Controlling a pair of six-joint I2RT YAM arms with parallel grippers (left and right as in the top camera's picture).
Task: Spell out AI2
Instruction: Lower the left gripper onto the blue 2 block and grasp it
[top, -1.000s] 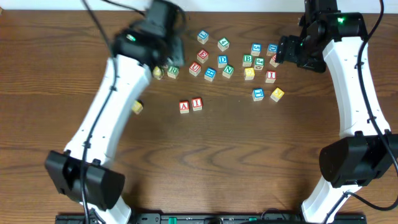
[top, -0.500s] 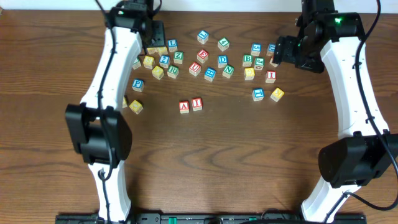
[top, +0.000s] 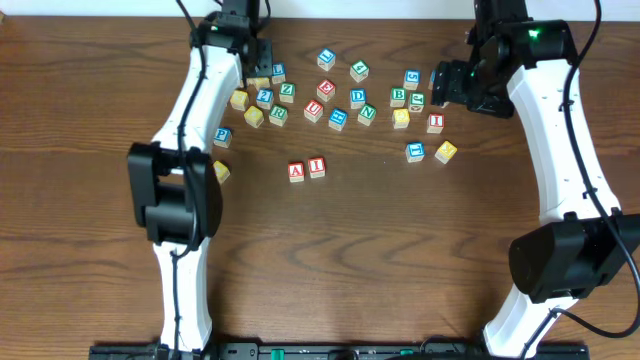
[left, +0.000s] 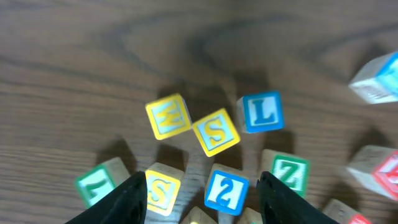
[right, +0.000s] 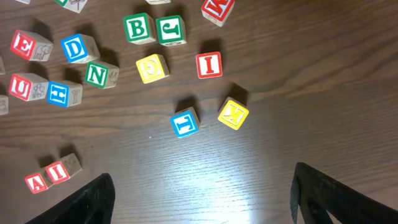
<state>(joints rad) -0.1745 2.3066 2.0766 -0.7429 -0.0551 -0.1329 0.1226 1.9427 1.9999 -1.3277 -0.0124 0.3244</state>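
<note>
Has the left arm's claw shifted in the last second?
Yes. The left gripper has drawn back toward the far edge of the table, farther from the A block and I block, which stayed put.

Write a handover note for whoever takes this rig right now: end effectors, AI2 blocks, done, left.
Left end effector: open, empty, over the far-left cluster, with the 2 cube between its fingers.
Right end effector: open, empty, above the right-hand cluster.
Done: A cube and I cube sit side by side mid-table, reading AI.
Left: grasp the 2 cube, which is crowded by the green Z cube and others, then set it in line after the I cube.
</note>
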